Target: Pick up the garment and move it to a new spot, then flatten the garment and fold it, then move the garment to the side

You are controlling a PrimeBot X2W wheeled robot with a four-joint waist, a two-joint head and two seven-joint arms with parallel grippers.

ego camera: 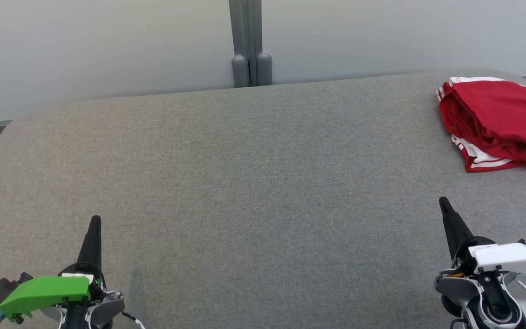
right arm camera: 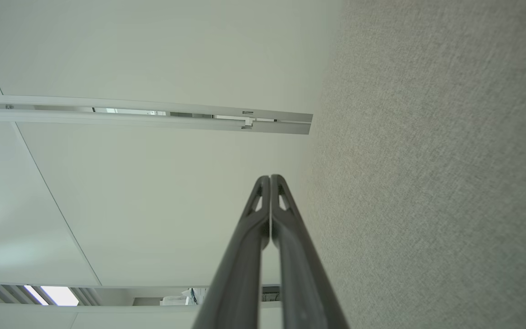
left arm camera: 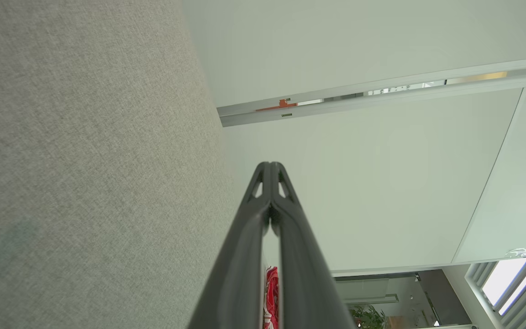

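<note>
**Red garment at two o'clock, both sets of jaws pressed together**

In the head view the garment (ego camera: 500, 119) lies at about two o'clock, near the far right corner of the grey fabric surface (ego camera: 254, 183). It is red with white stripes along its edges, bunched into a loose folded heap, and the picture's right edge cuts it off. Nothing touches it.

The left gripper (ego camera: 94, 220) sits at seven o'clock under a green cover (ego camera: 44, 290). The right gripper (ego camera: 443, 201) sits at five o'clock under a white cover (ego camera: 509, 258). Both point toward twelve and stand well apart from the garment, the right one being the nearer.

Each wrist view shows its own jaws narrowed until the tips meet, with nothing held between them. In the left wrist view a sliver of the garment (left arm camera: 271, 292) shows at six o'clock, between the two dark fingers (left arm camera: 240, 256).

At twelve o'clock, behind the surface, a grey post (ego camera: 249, 45) divides the pale wall (ego camera: 107, 45).
</note>
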